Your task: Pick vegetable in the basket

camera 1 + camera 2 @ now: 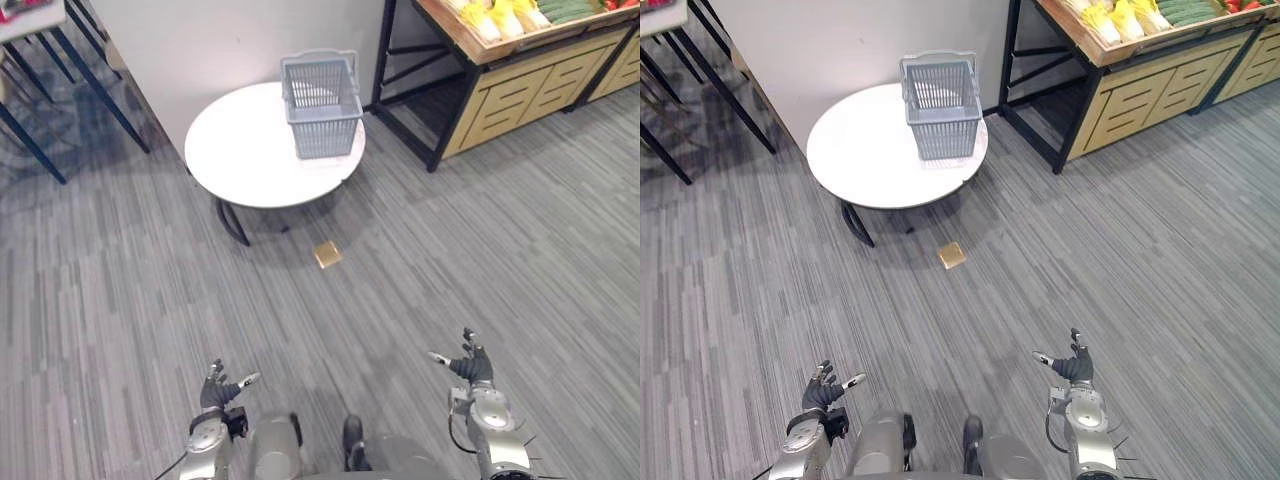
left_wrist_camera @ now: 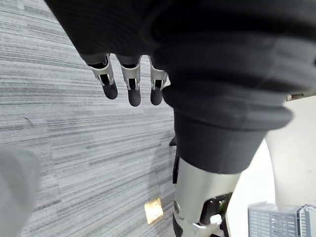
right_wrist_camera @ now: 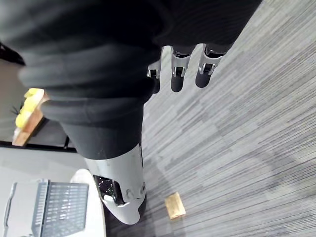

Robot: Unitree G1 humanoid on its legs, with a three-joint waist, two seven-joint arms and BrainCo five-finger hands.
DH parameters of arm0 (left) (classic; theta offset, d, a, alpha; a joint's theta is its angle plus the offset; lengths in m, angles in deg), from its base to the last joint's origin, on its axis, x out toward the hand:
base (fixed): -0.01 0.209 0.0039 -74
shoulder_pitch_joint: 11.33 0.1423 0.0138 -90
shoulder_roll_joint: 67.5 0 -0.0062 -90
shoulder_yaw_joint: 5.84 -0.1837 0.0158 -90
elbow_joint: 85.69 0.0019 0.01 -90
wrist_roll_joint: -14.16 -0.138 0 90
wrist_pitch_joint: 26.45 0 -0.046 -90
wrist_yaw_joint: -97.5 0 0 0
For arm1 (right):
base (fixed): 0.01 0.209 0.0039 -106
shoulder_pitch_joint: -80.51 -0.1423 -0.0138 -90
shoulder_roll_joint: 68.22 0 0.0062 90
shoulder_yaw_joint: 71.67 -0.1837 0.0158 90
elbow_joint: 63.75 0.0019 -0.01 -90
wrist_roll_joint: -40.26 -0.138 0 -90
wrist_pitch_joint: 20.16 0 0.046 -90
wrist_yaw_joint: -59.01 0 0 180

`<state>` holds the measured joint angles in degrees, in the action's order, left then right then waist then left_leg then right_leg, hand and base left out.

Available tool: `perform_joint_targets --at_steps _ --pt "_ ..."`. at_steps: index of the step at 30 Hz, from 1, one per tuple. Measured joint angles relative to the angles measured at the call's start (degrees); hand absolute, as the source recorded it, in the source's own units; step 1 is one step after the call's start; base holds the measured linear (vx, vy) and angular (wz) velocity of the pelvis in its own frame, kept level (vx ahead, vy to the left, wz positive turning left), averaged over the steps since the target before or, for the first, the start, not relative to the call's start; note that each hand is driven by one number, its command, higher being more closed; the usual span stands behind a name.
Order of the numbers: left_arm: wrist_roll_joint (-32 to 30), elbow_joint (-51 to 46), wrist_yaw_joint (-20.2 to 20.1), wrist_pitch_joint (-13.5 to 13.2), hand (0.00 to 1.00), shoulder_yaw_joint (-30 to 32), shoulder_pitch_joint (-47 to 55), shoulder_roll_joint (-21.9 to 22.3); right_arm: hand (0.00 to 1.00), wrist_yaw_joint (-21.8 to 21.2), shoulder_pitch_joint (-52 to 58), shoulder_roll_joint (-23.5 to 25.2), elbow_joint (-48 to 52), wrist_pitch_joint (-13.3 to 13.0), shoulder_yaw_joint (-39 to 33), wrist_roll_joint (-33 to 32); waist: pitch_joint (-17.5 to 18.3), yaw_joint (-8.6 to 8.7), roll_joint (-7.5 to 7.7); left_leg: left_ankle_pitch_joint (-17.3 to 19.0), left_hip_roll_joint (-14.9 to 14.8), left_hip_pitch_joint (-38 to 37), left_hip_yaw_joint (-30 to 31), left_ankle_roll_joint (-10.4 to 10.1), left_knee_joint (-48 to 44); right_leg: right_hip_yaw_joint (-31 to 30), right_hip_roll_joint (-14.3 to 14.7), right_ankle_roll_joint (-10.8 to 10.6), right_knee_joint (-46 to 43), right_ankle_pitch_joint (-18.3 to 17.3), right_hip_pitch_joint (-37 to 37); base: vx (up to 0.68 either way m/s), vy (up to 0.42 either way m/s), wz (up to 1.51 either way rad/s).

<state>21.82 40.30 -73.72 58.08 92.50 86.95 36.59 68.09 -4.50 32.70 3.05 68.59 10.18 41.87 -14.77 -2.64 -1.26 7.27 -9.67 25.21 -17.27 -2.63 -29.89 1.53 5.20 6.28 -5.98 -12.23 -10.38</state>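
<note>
Nothing is done yet: my left hand and right hand hang low, fingers loose and empty, the grey basket looks empty on the white tabletop, and the vegetables lie far off on the wooden stand.

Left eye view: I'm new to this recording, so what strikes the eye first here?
A grey slatted plastic basket stands on a round white table ahead. To its right, a wooden produce stand carries yellow and green vegetables. The left hand and right hand hang open, low over the grey carpet.
</note>
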Motion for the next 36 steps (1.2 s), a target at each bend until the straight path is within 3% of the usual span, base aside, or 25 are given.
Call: perform_joint_targets --at_steps 2,3,4,5,6,8,9,11,12,13,15,18,19,20,21,22,24,25,26,28,30,33,35,36 --pt "-0.08 -0.01 -0.01 0.06 0.0 -0.58 0.58 0.39 0.0 0.68 -0.1 -0.56 0.66 -0.01 0.02 0.08 0.69 0.04 -0.21 -1.43 0.88 0.01 -1.17 -2.07 9.07 -0.61 -0.17 -1.25 -0.88 -3.35 -1.63 0.52 0.115 -0.14" --pt "-0.53 -0.01 0.03 0.17 0.0 -1.02 1.06 0.67 0.0 0.86 -0.14 -1.3 0.89 0.02 -0.05 0.12 1.49 -0.26 -0.55 -2.43 0.92 0.06 -2.98 -0.9 12.51 -1.45 -0.75 -2.72 -1.22 -5.77 -3.22 0.63 0.198 -0.33" --pt "-0.68 -0.01 0.01 0.22 0.0 -1.26 1.65 0.62 0.0 0.85 -0.01 -1.52 0.86 0.13 -0.07 0.23 2.39 -0.99 0.15 -4.83 1.74 -0.14 -3.95 1.73 13.0 -2.43 -2.3 -3.99 -1.58 -7.6 -4.77 0.84 0.269 -0.57" --pt "-0.88 0.05 0.01 0.26 0.0 -1.3 2.66 0.77 0.0 0.79 0.25 -1.6 0.87 0.16 -0.07 0.52 4.27 -1.47 1.37 -8.74 4.04 -1.39 -4.81 6.26 11.62 -3.65 -5.14 -6.89 -5.39 -9.63 -4.52 1.06 0.346 -0.44" --pt "-1.2 0.51 0.0 0.25 0.0 -1.35 2.96 0.45 0.0 0.8 0.34 -0.86 0.67 0.15 -0.58 1.41 5.06 -1.11 3.56 -7.72 6.53 -2.5 -5.08 10.13 8.16 -3.94 -8.34 -9.6 -18.12 -10.7 -1.02 0.95 0.294 -0.23" --pt "-1.33 0.66 0.0 0.24 0.0 -1.52 2.55 0.17 0.0 0.74 0.19 -0.92 0.13 0.17 -0.52 1.77 5.14 -1.08 4.49 -3.58 7.98 -4.36 -4.7 10.2 6.1 -3.91 -9.49 -14.04 -32.56 -6.57 3.9 0.69 0.208 0.14" --pt "-1.68 1.39 0.05 0.28 0.0 -2.04 1.74 -0.59 0.0 0.72 -0.22 -1.03 0.11 0.17 0.27 2.56 5.01 -0.9 4.81 0.51 9.1 -8.28 -3.74 10.22 4.3 -3.63 -11.3 -13.84 -49.37 -1.46 10.1 0.58 0.163 0.18" --pt "-1.72 1.61 0.23 0.35 0.0 -2.11 1.89 -0.66 0.0 0.76 -1.26 -0.97 0.22 0.18 2.31 3.74 4.59 -0.58 4.19 3.72 9.38 -15.36 -2.58 9.99 4.49 -1.8 -12.66 -9.87 -59.7 -2.6 14.68 0.57 0.138 -0.02" --pt "-1.72 1.61 0.31 0.39 0.0 -2.12 1.88 -0.69 0.0 0.74 -1.39 -0.97 0.93 0.16 3.26 3.96 4.47 -0.45 3.81 4.74 9.37 -18.05 -1.97 10.01 5.56 -1.28 -12.45 -8.6 -60.63 -3.39 15.97 0.55 0.093 0.0" --pt "-1.73 1.6 0.47 0.23 0.0 -2.19 1.82 -1.15 0.0 0.75 -1.76 -0.89 3.29 -0.21 5.15 4.67 4.3 0.31 2.99 6.85 9.19 -22.87 -0.06 9.05 8.37 0.11 -11.71 -7.13 -60.24 -4.37 19.42 0.49 0.04 0.19" --pt "-1.71 1.68 0.95 0.19 0.0 -2.76 1.74 -2.73 0.0 0.69 -1.96 -0.88 6.1 -0.66 7.61 5.62 4.12 0.85 3.09 8.52 8.9 -26.85 1.11 8.08 10.63 0.5 -10.66 -7.74 -54.27 -4.7 25.35 0.53 -0.03 0.27" --pt "-1.69 2.61 1.39 0.24 0.0 -3.36 1.58 -3.54 0.0 0.72 -2.49 -1.31 9.67 -0.76 8.58 6.38 4.15 1.86 3.75 11.48 8.23 -31.94 3.88 5.66 12.1 1.39 -8.2 -9.81 -34.09 -2.45 31.12 0.52 -0.112 0.42" --pt "-1.73 4.19 1.35 0.24 0.0 -4.34 1.13 -4.1 0.0 0.72 -2.97 -2.14 10.48 -0.8 8.74 6.84 4.41 2.11 4.07 12.47 8.37 -33.12 5.59 4.22 12.42 -1.08 -6.88 -10.72 -22.38 2.18 30.98 0.58 -0.167 0.84" --pt "-1.88 6.11 1.26 0.5 0.0 -5.12 0.43 -4.16 0.0 0.72 -3.31 -3.66 10.8 -0.84 8.74 7.5 4.9 2.55 4.69 13.17 8.83 -34.29 9.19 3.11 12.87 -3.06 -6.55 -9.09 -16.3 13.85 29.6 0.59 -0.182 0.92" --pt "-1.91 7.12 1.31 0.63 0.0 -5.7 -0.34 -3.6 0.0 0.7 -3.73 -4.85 10.78 -0.71 8.91 7.96 4.77 2.31 3.18 13.19 8.27 -34.55 11.22 2.99 12.86 -2.39 -6.01 -5.98 -16.75 13.48 29.03 0.57 -0.184 0.94" --pt "-2.45 7.32 1.13 0.65 0.0 -6.37 -0.74 -3.28 0.0 0.69 -4.93 -6.62 11.51 -0.66 9.33 9.31 4.74 2.07 1.6 11.44 6.77 -33.7 14.8 0.18 12.62 -1.35 -5.94 -5.24 -17.61 12.09 28.91 0.51 -0.192 0.82" --pt "-3.76 7.32 1.17 0.6 0.0 -6.29 -1.12 -3.17 0.0 0.6 -6.38 -8.16 12.99 -0.6 10.12 11.8 4.64 2.15 0.78 8.36 6.53 -31.68 18.28 -1.21 8.1 2.07 -7.19 -3.71 -17.94 9.22 27.31 0.46 -0.214 0.97" --pt "-3.95 7.25 1.15 0.66 0.0 -6.0 -1.25 -2.63 0.0 0.6 -6.63 -9.03 14.99 -0.57 11.25 12.91 4.26 2.64 0.35 5.29 6.03 -27.96 18.54 -2.24 -2.29 4.34 -7.65 -3.19 -16.17 8.07 23.59 0.42 -0.218 0.99" --pt "-4.03 6.63 1.08 0.64 0.0 -6.06 -0.47 -2.18 0.0 0.61 -6.94 -9.47 17.16 -0.56 12.74 13.89 3.95 1.94 0.19 4.43 3.67 -24.28 16.83 -1.37 -12.08 5.17 -7.33 -2.49 -13.45 7.57 18.87 0.39 -0.203 0.84" --pt "-4.47 6.29 0.86 0.64 0.0 -6.16 0.38 -1.52 0.0 0.6 -8.2 -9.7 20.58 -1.02 15.5 14.86 3.97 1.43 0.31 5.33 1.34 -20.72 13.82 0.19 -18.66 6.08 -7.13 -2.01 -9.78 7.03 13.9 0.32 -0.171 0.28" --pt "-4.66 6.3 -0.04 0.7 0.0 -6.68 0.93 -1.1 0.0 0.53 -10.35 -10.11 21.78 -2.17 17.4 15.42 3.98 1.38 0.32 5.97 0.45 -17.02 12.65 1.26 -16.8 5.97 -7.09 -1.48 -8.01 6.07 12.33 0.2 -0.084 0.03" --pt "-5.81 6.32 -0.04 0.84 0.0 -6.74 1.72 -1.32 0.0 -0.16 -11.36 -12.09 21.0 -2.3 19.4 17.13 4.29 0.5 -0.47 6.0 2.38 -14.15 12.56 1.37 -4.03 5.13 -7.22 -2.02 -6.34 5.98 11.73 0.12 0.035 -0.15" --pt "-6.14 6.37 0.0 0.92 0.0 -7.04 1.9 -1.34 0.0 -0.55 -11.92 -15.32 18.74 -2.28 20.88 18.23 4.64 0.25 -1.88 -1.07 3.6 -15.39 13.32 0.43 8.47 4.76 -6.41 -3.52 -6.02 6.21 11.71 0.13 0.119 -0.12" --pt "-6.16 7.21 -0.03 0.93 0.0 -8.2 1.82 -1.74 0.0 -0.55 -13.62 -17.52 15.87 -2.24 21.82 19.7 4.95 0.33 -4.15 -5.58 3.11 -16.4 14.13 -0.15 13.36 4.5 -5.05 -4.39 -6.0 5.93 11.79 0.11 0.128 0.0"
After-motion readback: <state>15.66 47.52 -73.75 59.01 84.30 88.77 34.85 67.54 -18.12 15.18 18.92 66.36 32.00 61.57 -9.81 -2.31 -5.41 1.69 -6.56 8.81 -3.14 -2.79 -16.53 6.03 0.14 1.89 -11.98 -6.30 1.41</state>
